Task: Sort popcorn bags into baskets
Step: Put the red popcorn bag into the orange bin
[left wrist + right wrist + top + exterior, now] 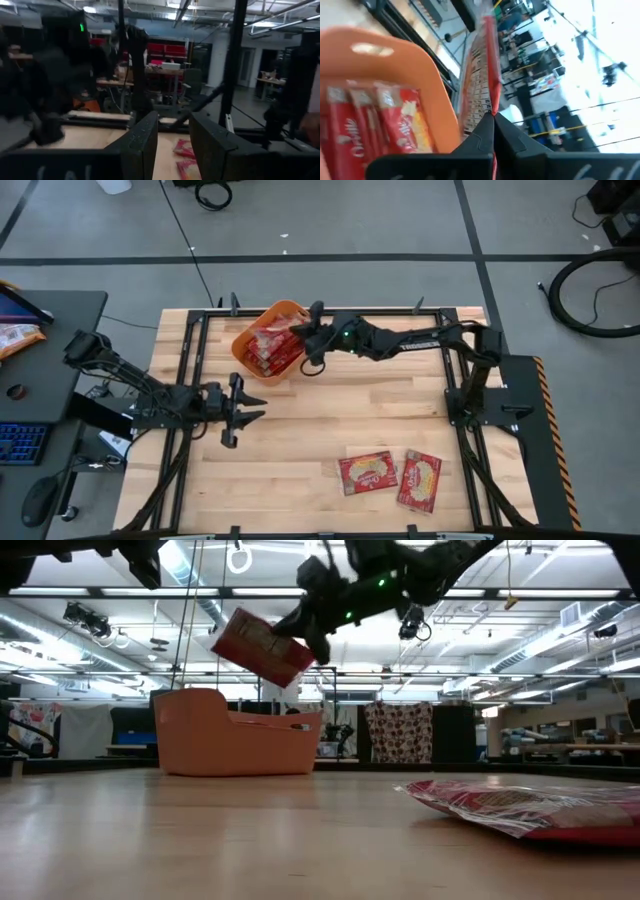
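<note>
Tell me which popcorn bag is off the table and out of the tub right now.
The bag pinched in the right gripper, hanging tilted above the orange tub. Others are packed in the tub; two lie flat on the table.

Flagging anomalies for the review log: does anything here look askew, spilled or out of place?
Nothing looks spilled or damaged. The orange plastic tub sits skewed to the table edges. The right end effector holds a flat red popcorn packet tilted above it. Two red packets lie on the table, unsorted.
</note>
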You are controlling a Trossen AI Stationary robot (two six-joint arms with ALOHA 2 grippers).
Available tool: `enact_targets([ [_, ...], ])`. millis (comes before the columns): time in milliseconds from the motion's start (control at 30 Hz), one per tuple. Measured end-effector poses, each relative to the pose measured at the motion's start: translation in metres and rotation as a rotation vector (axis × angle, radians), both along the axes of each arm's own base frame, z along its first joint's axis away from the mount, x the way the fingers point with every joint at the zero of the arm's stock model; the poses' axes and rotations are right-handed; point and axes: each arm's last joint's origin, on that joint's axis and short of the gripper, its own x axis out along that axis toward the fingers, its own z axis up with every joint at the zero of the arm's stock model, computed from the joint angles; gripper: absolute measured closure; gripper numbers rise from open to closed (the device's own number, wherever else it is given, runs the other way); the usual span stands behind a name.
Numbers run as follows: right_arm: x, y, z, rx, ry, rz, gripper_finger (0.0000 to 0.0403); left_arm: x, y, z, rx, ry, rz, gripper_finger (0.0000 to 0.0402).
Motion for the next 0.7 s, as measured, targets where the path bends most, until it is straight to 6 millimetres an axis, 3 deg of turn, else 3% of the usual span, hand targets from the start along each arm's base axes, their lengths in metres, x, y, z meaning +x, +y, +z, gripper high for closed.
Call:
enact_targets([
  [100,0.014,-0.005,-0.018,-0.062,0.028,-0.001,0.0398,0.000,0.002,0.001,0.022,-0.012,0.019,0.0285],
  [300,0.046,-0.016,-0.040,-0.022,0.087,-0.008,0.0397,0.000,0.002,0.002,0.018,-0.017,0.020,0.0285],
  [467,0.061,-0.025,-0.063,0.061,0.251,-0.040,0.0358,0.001,0.002,0.002,0.017,-0.016,0.020,0.0285],
  [700,0.058,-0.007,-0.055,0.177,0.324,-0.302,0.0282,0.001,0.002,0.001,0.022,-0.013,0.004,0.0285],
])
